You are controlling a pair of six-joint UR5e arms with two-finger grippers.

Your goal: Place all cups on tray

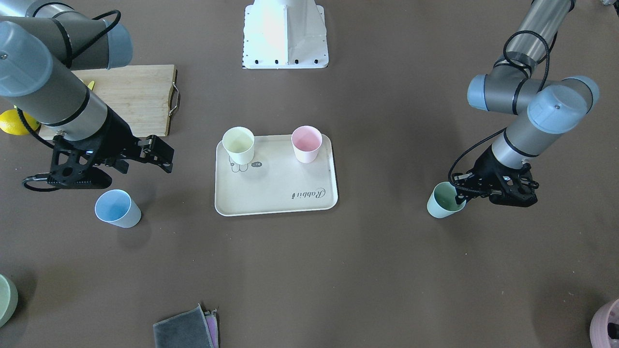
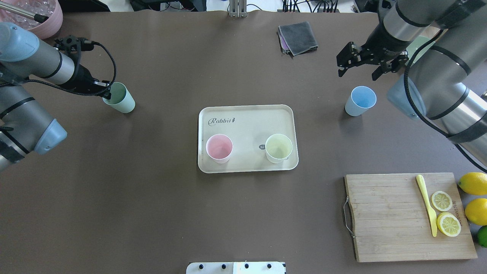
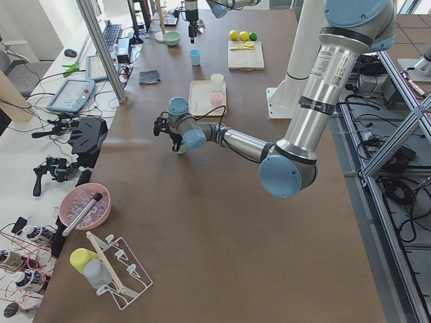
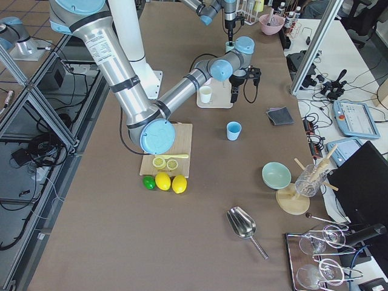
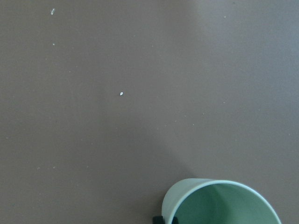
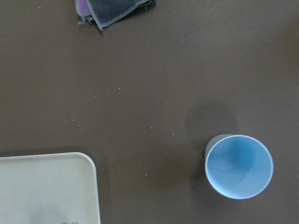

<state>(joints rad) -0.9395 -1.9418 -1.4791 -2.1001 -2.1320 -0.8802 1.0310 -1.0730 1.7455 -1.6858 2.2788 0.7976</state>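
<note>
The cream tray (image 2: pixel 247 114) (image 1: pixel 275 193) lies mid-table. The pale yellow cup (image 2: pixel 279 147) (image 1: pixel 238 144) and the pink cup (image 2: pixel 219 147) (image 1: pixel 306 143) stand upright on it. The light blue cup (image 2: pixel 360 100) (image 1: pixel 117 209) (image 6: pixel 238 165) stands on the table to the tray's right. My right gripper (image 2: pixel 357 70) (image 1: pixel 163 154) hangs open and empty above the table just beyond it. My left gripper (image 2: pixel 107 90) (image 1: pixel 460 189) is shut on the rim of the mint green cup (image 2: pixel 121 99) (image 1: pixel 442 200) (image 5: pixel 219 205), left of the tray.
A wooden cutting board (image 2: pixel 392 224) with lemon slices and a yellow knife lies at the near right, with lemons beside it. A grey cloth (image 2: pixel 298 36) lies at the far side. A mauve pot (image 2: pixel 42 19) stands at the far left, a sage bowl (image 1: pixel 6 299) at the far right.
</note>
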